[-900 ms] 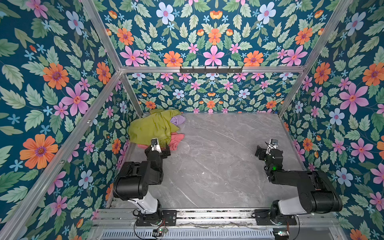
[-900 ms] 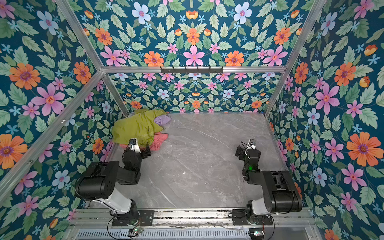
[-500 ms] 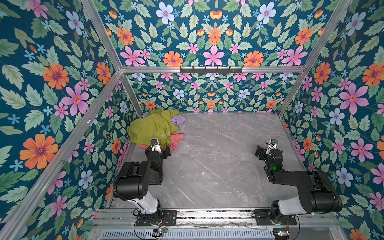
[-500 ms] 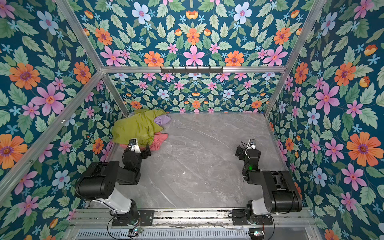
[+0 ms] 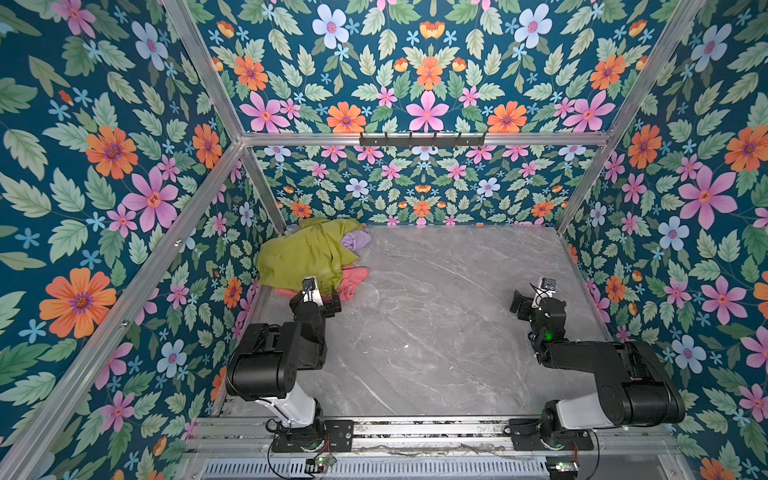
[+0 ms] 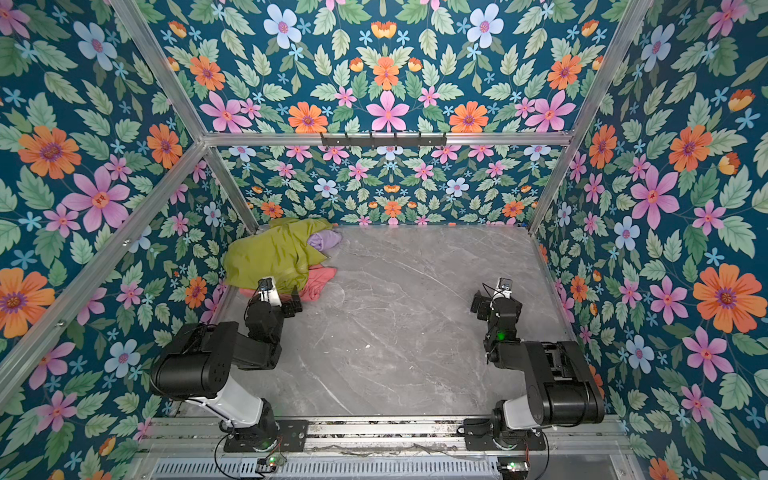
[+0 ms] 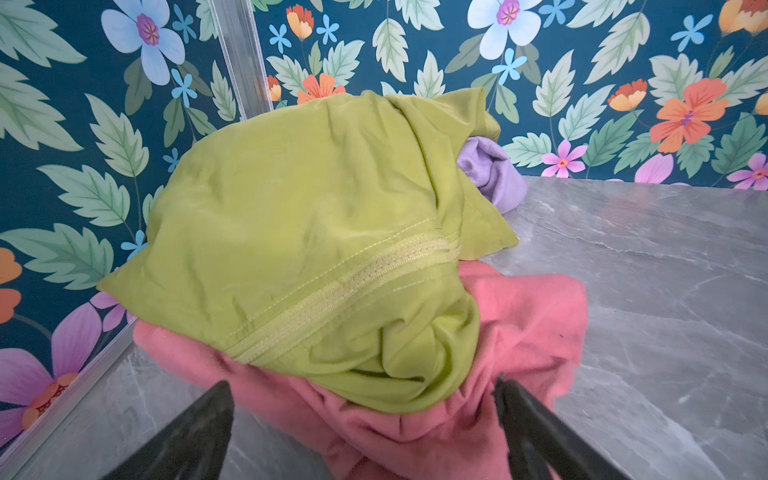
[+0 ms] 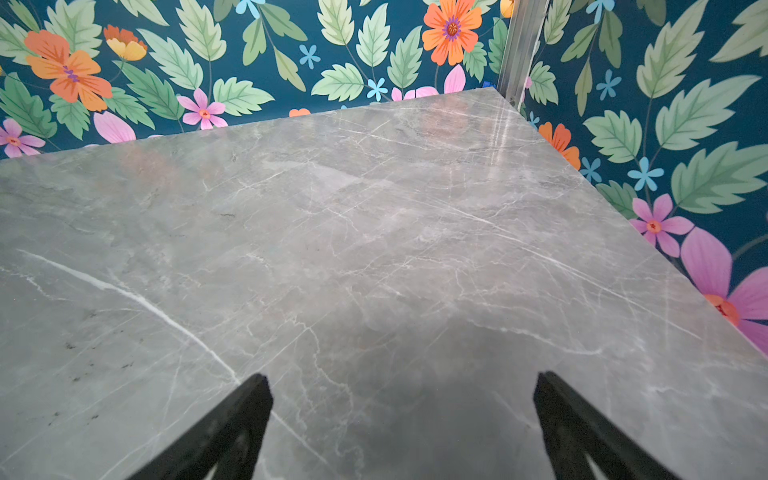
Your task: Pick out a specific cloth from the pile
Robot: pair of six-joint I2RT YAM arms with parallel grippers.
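- The left gripper (image 7: 361,384) has its jaws spread wide with nothing clamped; both black fingertips (image 7: 216,399) show at the edge of the left wrist view.
- The cloth (image 7: 523,328), coral-pink, lies directly in front of these open jaws. Its rumpled folds span the whole gap, from beside one fingertip to past the other.
- Whether either fingertip touches the coral fabric is hard to tell. One tip seems to overlap its edge, but that may be only the angle.
- The yellow-green garment (image 7: 311,216) lies on top of the cloth, just beyond the jaws. Its bunched lower fold hangs over the coral fabric about midway between the fingertips, and a stitched, zipper-like band runs across it.
- The small lilac cloth (image 7: 492,174) is farther from the jaws, tucked behind the green garment near the floral wall (image 7: 602,83).
- In both top views the pile (image 5: 309,255) (image 6: 278,253) sits in the far corner just ahead of the left gripper, with coral fabric showing on the side nearest the jaws.
- The right gripper (image 8: 402,377) also has its jaws wide apart and holds nothing. They face the gray marble table (image 8: 374,216), well apart from the pile.
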